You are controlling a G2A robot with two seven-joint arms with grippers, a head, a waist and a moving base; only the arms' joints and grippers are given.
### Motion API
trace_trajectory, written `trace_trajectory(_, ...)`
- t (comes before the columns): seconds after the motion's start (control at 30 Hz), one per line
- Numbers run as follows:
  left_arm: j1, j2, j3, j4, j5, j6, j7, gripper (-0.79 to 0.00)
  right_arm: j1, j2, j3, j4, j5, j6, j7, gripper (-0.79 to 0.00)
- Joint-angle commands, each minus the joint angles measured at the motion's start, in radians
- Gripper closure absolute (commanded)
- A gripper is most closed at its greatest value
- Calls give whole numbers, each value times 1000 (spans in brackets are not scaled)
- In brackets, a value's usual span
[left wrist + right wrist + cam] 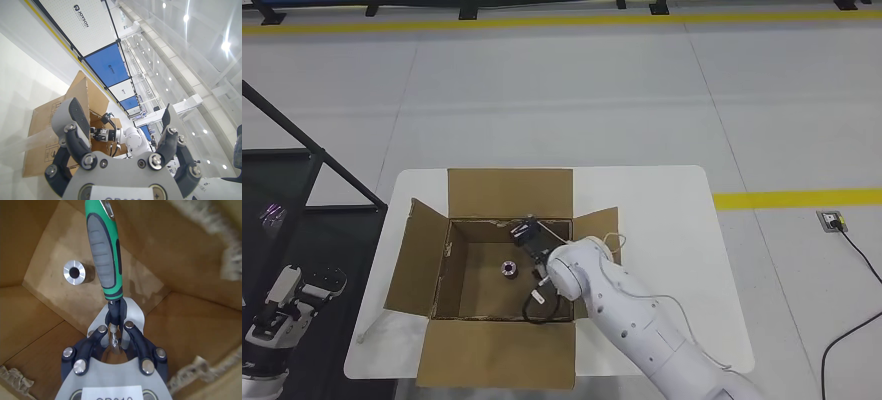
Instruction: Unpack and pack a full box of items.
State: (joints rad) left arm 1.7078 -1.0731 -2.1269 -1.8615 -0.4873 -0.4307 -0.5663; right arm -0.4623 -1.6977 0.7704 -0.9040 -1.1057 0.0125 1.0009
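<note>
Left gripper (122,113): parked off the bench's left edge near the near-left corner, pointing upward, fingers spread wide with nothing between them.
Right gripper (115,311): down inside the box, by its right wall, fingers pinched narrow on the thin metal shank of the green-handled tool.
Green-handled tool (104,249): held at one end, its green and grey handle sticking out past the fingertips toward the box's far wall; whether it touches the floor, I cannot tell.
Metal cylinder (74,272): on the box floor around the middle, just beside the handle but apart from it, bored end showing.
Box (510,190): open cardboard carton, flaps splayed, reaching from the near edge of the bench (662,200) to its far edge, closer to the left edge.
Risk, grip: the hold is narrow and far from the handle's weight, so the tool may swivel or slip.
Risk, collision: a swinging handle could knock the cylinder or snag a wall or flap, dragging the box.
</note>
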Motion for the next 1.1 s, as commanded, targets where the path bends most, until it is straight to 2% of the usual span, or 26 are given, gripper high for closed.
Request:
trace_trajectory(0.0,0,0,0,0,0,0,0,-785,16,-11,-9,50,21,-3,0,0)
trace_trajectory(0.07,0,0,0,0,0,0,0,-785,33,-24,-21,92,38,-8,4,0)
trace_trajectory(0.1,0,0,0,0,0,0,0,-785,40,-30,-26,108,44,-14,2,-86)
trace_trajectory(0.17,0,0,0,0,0,0,0,-785,52,-42,-38,137,53,-17,-2,-372)
trace_trajectory(0.2,0,0,0,0,0,0,0,-785,56,-46,-44,144,54,-18,-4,-739)
trace_trajectory(0.23,0,0,0,0,0,0,0,-785,59,-50,-49,147,53,-21,-6,-785)
trace_trajectory(0.43,0,0,1,-1,3,3,0,-785,43,-54,-57,90,25,-28,-36,-785)
trace_trajectory(0.53,-4,3,7,-18,85,37,-5,-785,7,-42,-42,-3,5,-37,-48,-785)
trace_trajectory(0.67,-19,7,41,-38,203,70,-23,-785,-109,-1,7,-260,-82,-58,-104,-785)
trace_trajectory(0.87,-48,15,97,-49,325,94,-90,-785,-411,79,110,-758,-266,-154,-146,-785)
trace_trajectory(1.0,-58,20,133,-67,398,90,-140,-785,-553,109,154,-932,-361,-197,-219,-785)
trace_trajectory(1.07,-54,22,152,-81,430,81,-158,-785,-559,111,156,-939,-385,-194,-220,-785)
